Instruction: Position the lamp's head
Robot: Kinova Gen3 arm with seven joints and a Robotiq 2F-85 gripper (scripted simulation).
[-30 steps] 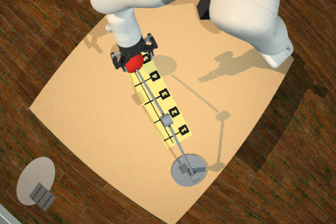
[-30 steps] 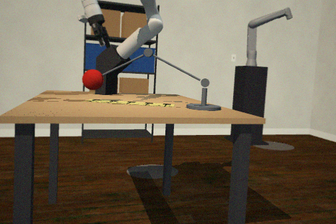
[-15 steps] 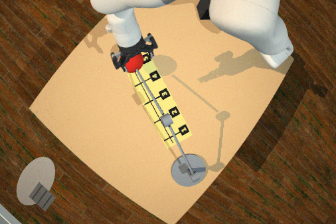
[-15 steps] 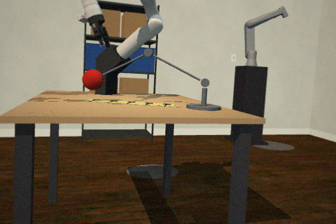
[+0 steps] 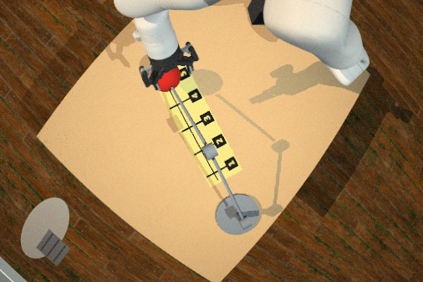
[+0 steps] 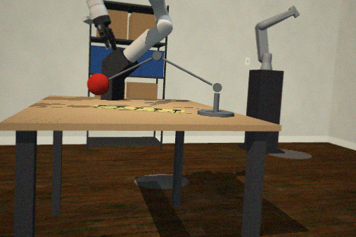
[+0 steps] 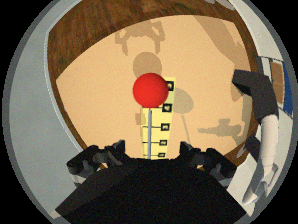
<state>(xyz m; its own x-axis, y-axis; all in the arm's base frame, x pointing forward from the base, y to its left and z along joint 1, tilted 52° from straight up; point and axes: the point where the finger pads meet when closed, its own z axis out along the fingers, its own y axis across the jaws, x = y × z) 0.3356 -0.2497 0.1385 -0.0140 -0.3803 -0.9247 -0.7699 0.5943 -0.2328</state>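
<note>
The lamp's red ball head (image 5: 168,79) hangs over the far end of the yellow numbered strip (image 5: 201,126), near mark 5. In the side view the head (image 6: 98,84) floats a little above the bench, stretched out on grey arms from the round base (image 6: 215,112). The elbow joint (image 6: 157,55) is the lamp's highest point. My gripper (image 6: 110,43) is open and empty, well above the head and apart from it. From above, its fingers (image 5: 168,69) frame the head. In the wrist view the head (image 7: 150,90) shows far below, over the strip.
The lamp base (image 5: 236,213) stands near the bench's front corner. A second grey arm on a black pedestal (image 6: 264,105) stands to the right of the bench. A shelf with boxes (image 6: 128,72) is behind it.
</note>
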